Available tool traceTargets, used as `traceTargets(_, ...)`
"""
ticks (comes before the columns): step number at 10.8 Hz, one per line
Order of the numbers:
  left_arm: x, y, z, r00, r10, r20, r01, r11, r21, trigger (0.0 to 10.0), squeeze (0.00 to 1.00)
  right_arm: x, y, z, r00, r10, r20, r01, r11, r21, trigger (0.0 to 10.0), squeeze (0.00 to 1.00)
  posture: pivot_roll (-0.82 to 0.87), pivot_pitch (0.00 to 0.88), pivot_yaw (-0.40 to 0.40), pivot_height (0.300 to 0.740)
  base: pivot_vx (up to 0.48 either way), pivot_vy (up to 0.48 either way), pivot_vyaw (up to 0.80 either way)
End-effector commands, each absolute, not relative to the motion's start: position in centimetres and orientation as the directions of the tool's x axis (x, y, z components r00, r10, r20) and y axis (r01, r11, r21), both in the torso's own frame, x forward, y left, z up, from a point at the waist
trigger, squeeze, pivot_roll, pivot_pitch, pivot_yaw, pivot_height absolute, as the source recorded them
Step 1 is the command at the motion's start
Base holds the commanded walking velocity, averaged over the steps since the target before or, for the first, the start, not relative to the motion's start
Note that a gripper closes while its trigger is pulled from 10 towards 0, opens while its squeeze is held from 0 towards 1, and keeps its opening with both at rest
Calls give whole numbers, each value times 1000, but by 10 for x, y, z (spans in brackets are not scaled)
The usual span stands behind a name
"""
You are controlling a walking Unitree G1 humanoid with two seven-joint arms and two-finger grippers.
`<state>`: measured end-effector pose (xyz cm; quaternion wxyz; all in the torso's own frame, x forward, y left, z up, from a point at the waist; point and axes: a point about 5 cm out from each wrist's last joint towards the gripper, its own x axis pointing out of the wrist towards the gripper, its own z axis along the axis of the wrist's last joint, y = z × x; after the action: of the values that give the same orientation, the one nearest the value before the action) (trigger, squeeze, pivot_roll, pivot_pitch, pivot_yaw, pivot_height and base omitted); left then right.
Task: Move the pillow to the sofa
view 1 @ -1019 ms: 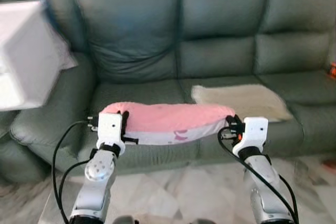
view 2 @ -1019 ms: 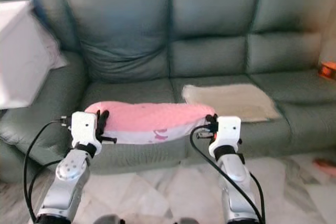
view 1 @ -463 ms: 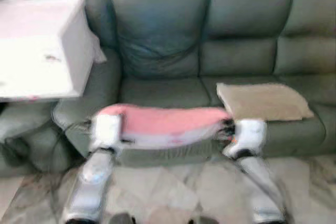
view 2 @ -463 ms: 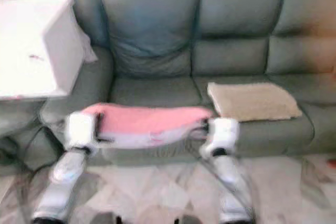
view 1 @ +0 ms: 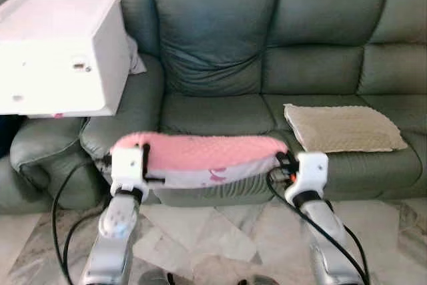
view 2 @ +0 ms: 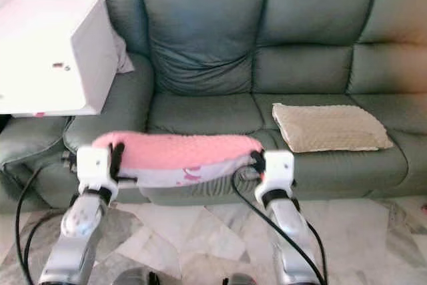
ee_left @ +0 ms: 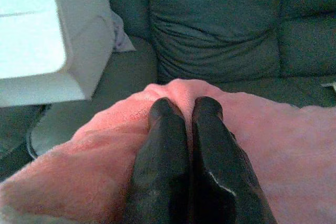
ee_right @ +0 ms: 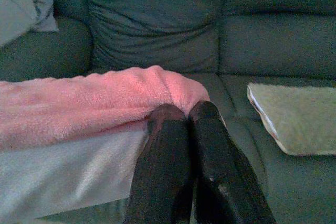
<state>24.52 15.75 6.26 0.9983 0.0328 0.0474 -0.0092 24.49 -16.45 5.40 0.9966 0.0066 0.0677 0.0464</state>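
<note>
Pillow (view 1: 207, 155) ends under claws

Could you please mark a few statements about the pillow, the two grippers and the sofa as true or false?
1. The pink pillow is held between the left gripper and the right gripper. True.
2. The pink pillow already lies on the sofa seat. False: it hangs in front of the seat edge, carried at both ends.
3. A beige pillow lies on the sofa seat, to the robot's right. True.
4. The left gripper's fingers are spread wide apart. False: they are shut on the pillow's end.
5. A white box stands to the robot's right. False: it is at the left, by the armrest.
</note>
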Motion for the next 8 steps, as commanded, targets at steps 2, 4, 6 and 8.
traceTargets(2, 249, 155, 70, 997, -49, -61, 53, 997, 56, 10000, 0, 248, -170, 61, 992, 67, -104, -67, 998, 4, 10000, 0, -1, 0, -31, 740, 0, 0, 0)
traceTargets(4, 250, 152, 73, 995, -83, -49, 86, 995, 49, 10000, 0, 251, -167, 63, 993, 69, -99, -68, 998, 14, 10000, 0, 1, 0, -31, 740, 276, 0, 0)
traceTargets(6, 250, 152, 73, 995, -85, -52, 88, 995, 49, 10000, 0, 251, -166, 63, 992, 74, -98, -73, 997, 17, 10000, 0, 3, 0, -31, 740, 292, 0, 0)
traceTargets(8, 249, 151, 73, 994, -91, -55, 94, 995, 46, 10000, 0, 250, -165, 63, 992, 76, -99, -75, 997, 19, 10000, 0, 2, 0, -30, 740, 296, 0, 0)
